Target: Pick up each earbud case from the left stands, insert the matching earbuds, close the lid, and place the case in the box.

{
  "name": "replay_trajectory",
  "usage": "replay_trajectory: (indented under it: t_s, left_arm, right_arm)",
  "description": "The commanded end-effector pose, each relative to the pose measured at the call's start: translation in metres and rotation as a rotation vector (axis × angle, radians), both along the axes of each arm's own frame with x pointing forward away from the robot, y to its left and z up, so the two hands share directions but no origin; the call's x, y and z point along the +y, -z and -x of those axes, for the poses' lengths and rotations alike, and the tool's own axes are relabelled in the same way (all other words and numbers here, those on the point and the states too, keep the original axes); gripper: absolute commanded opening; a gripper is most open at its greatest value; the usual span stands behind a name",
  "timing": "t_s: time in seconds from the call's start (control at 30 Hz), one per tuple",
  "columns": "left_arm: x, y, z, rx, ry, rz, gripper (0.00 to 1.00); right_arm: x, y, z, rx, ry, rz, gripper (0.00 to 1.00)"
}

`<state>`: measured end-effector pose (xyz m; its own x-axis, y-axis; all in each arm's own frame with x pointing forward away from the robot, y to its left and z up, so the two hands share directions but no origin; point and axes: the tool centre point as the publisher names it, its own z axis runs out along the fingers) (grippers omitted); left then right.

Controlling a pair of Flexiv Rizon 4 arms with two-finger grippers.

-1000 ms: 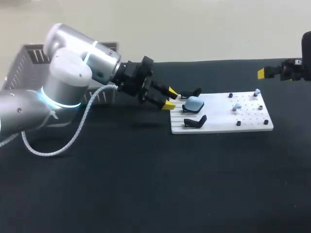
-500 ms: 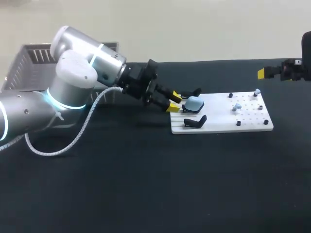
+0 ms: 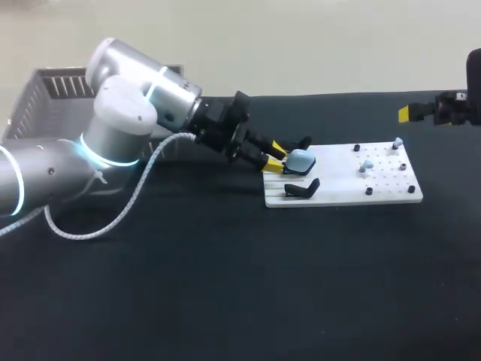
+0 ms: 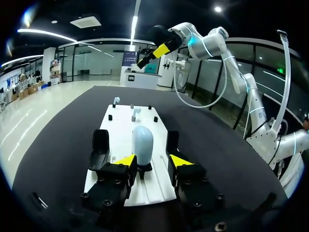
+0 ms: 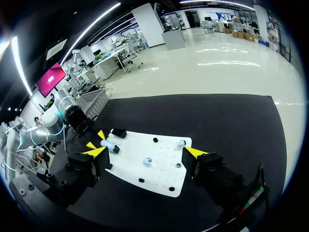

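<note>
At the board [image 3: 379, 197], your left tool [image 4: 153, 160] is spread astride the case [image 4: 143, 142]. Your right tool [image 5: 145, 151] hangs spread, well apart.

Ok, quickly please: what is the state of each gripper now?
Left gripper: open, with the light blue earbud case between its fingers.
Right gripper: open, holding nothing.

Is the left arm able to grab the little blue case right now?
Probably yes. The left pincer is open, and the blue case sits right at its gap on the white board. Nothing else is in the way, so it likely only needs to close.
</note>
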<state>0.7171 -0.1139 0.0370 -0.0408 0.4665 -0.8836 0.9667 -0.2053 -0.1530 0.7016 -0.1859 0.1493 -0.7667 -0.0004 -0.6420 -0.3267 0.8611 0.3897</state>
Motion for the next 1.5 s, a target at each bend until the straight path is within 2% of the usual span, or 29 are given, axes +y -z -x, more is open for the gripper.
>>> replay_trajectory:
  t_s: [0.03, 1.5]
  left_arm:
    - [-0.004, 0.002, -0.006, 0.007, 0.018, 0.001, 0.49]
    - [-0.027, 0.013, -0.009, 0.011, 0.032, -0.007, 0.41]
  right_arm:
    - [0.0, 0.0, 0.0, 0.0, 0.001, 0.002, 1.0]
    - [0.0, 0.0, 0.0, 0.0, 0.001, 0.002, 1.0]
